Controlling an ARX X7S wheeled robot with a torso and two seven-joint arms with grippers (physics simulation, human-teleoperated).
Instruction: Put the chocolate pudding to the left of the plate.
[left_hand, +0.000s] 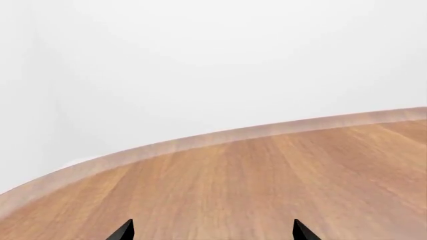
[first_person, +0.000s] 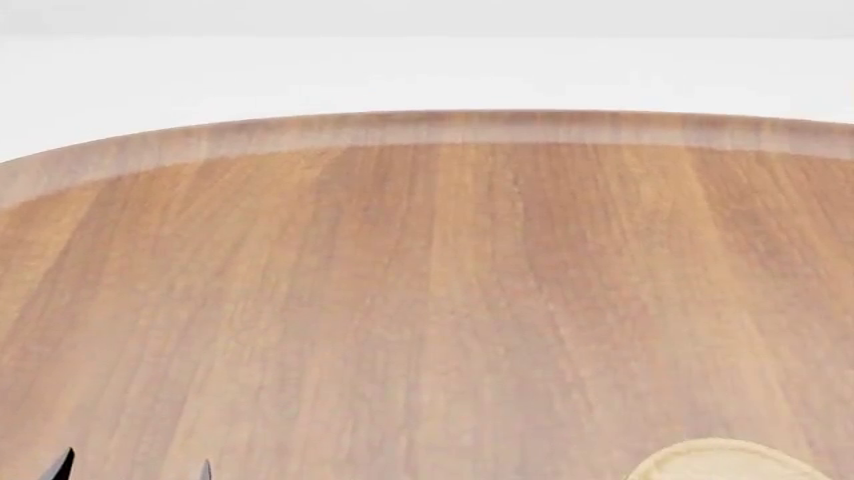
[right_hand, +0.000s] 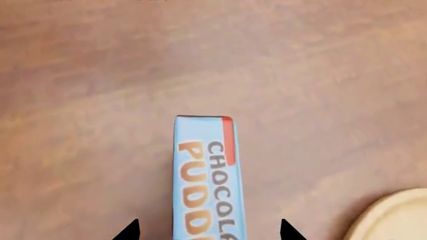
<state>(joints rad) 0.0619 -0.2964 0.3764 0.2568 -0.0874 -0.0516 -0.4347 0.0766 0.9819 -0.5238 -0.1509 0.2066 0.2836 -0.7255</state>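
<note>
The chocolate pudding shows only in the right wrist view, seen from above: a light blue top with a red corner and orange lettering, on the wooden table. My right gripper is open, with one fingertip on each side of the carton and a clear gap on both sides. An edge of the light tan plate lies beside the carton, apart from it; it also shows at the near edge of the head view. My left gripper is open and empty over bare table; its tips show at the head view's near left.
The round wooden table has a pale raised rim curving across the far side, and its rim also shows in the left wrist view. Beyond it is plain white background. No mugs are in view.
</note>
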